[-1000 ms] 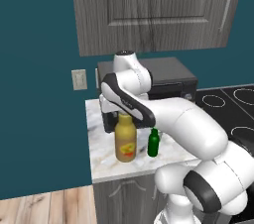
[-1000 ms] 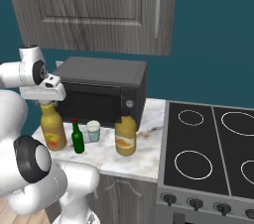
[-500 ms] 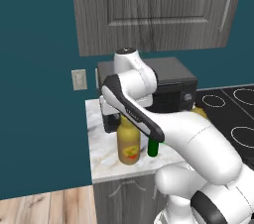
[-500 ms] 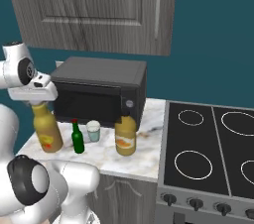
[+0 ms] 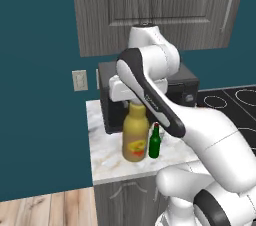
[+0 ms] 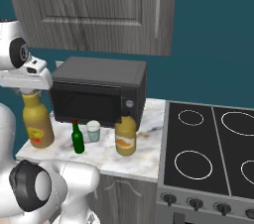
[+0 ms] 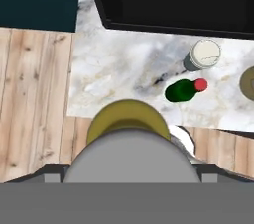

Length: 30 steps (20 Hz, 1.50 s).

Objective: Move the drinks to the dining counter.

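- Marble worktop (image 6: 144,156) carries everything but the tall amber bottle, with the black microwave (image 6: 99,91) at its 12 o'clock edge and the stove (image 6: 208,153) off at 3 o'clock; the dining counter sits somewhere outside these views
- White arm reaches over the worktop so the gripper (image 5: 131,92) hangs directly above the tall amber bottle (image 5: 136,135), its own grey body (image 7: 130,156) looming large at 6 o'clock in the hand view
- Fingers are closed on the tall amber bottle's neck, holding it up; their tips are hidden behind the gripper's grey body in the hand view
- Squat amber jug (image 6: 126,136) waits in front of the microwave's right end, at about 3 o'clock from the tall bottle and well apart
- Small white cup (image 6: 93,131) stands between the jug and the small green bottle (image 6: 77,139)
- Risk, as a judgement: the green bottle stands just beside the tall one at 3 o'clock, so the held bottle could clip its red cap and topple it; an off-centre hold on the tall neck could let that bottle tilt as it is carried
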{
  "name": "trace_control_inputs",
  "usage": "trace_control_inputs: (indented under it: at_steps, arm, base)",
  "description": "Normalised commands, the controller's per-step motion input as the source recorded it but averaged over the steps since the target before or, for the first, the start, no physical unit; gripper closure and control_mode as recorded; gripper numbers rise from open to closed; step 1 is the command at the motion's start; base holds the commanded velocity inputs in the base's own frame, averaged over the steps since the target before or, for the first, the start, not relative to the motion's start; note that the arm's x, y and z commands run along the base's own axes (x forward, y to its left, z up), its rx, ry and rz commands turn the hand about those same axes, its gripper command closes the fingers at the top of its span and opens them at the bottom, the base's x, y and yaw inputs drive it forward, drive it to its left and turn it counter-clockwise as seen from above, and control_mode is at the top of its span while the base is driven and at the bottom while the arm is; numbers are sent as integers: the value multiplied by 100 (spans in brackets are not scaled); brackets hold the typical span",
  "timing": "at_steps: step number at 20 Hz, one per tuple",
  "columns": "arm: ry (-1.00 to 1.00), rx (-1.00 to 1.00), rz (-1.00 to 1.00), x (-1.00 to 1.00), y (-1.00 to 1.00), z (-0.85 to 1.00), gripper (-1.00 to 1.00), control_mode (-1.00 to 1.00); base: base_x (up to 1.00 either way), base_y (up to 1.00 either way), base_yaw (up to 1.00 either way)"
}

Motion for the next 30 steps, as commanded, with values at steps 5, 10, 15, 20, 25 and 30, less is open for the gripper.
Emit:
trace_control_inputs:
  at_steps: [5, 10, 15, 20, 25, 30]
  arm:
    - [3, -1, -1, -57, -30, 56, 100, -100]
    - [0, 4, 0, -67, -72, 42, 100, -100]
    - [0, 0, 0, 0, 0, 0, 100, 100]
    - [0, 0, 0, 0, 0, 0, 100, 100]
    - [0, 0, 0, 0, 0, 0, 100, 100]
    - [0, 0, 0, 0, 0, 0, 100, 100]
  base:
    - [0, 0, 0]
    - [0, 0, 0]
    - [-51, -99, -29]
    - [0, -22, -88]
    - [0, 0, -95]
    - [0, 0, -95]
